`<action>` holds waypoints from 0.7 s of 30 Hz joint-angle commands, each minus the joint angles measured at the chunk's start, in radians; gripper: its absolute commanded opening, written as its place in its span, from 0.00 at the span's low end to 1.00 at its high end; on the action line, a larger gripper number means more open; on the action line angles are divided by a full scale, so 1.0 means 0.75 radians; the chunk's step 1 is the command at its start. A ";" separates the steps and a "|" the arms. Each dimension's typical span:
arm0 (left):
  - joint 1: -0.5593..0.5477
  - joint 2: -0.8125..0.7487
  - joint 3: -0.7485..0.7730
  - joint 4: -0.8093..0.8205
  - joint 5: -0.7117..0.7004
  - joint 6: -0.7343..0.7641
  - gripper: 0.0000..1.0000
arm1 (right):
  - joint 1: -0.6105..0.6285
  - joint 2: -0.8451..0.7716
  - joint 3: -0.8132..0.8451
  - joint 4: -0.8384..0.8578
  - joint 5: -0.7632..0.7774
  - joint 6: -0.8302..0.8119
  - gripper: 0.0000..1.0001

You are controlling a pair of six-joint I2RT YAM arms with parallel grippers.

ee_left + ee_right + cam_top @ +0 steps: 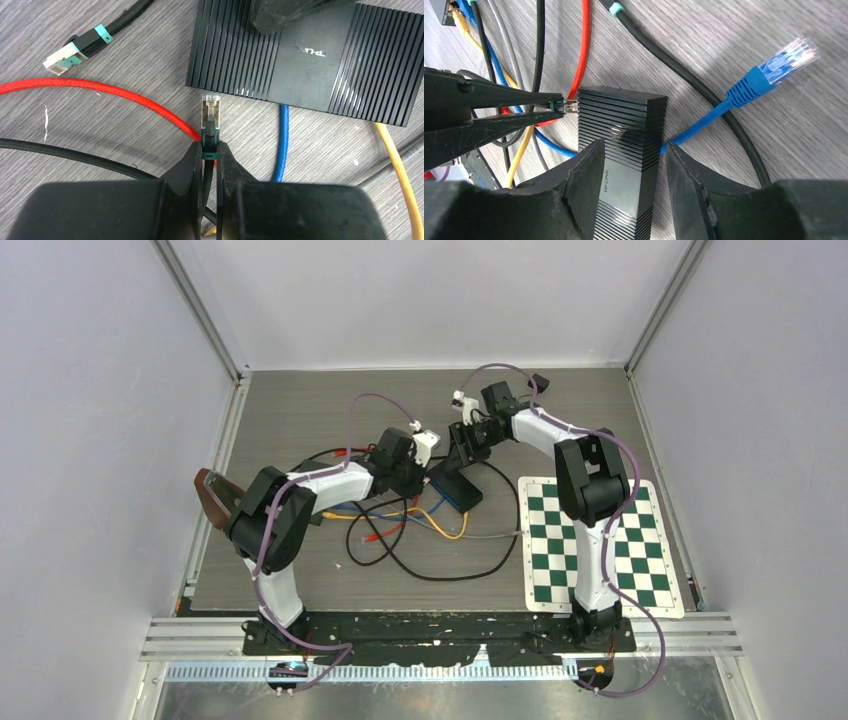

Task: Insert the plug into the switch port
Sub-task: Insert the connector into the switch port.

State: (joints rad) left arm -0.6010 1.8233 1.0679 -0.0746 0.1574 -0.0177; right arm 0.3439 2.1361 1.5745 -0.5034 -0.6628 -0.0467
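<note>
At the middle of the table, the left end effector is clamped on the plug, aimed just short of the switch, which the right end effector straddles, fingers apart, apparently to steady it.

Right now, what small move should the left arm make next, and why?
Probably ease the left gripper forward slightly: its jaws pinch the plug, whose tip sits just short of the switch, which the right gripper straddles. The port itself is hidden, so go slowly.
</note>
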 commanded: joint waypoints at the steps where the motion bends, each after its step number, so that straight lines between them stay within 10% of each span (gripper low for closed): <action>1: -0.006 0.031 0.071 -0.026 0.023 0.012 0.00 | -0.003 0.010 0.022 0.005 -0.084 -0.024 0.55; 21: -0.001 0.080 0.126 -0.125 0.069 0.009 0.00 | -0.003 0.044 -0.001 0.049 -0.104 -0.010 0.54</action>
State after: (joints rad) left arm -0.6006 1.8713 1.1427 -0.1650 0.1837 -0.0170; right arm 0.3435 2.1651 1.5684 -0.4927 -0.7097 -0.0502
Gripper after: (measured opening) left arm 0.078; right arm 0.544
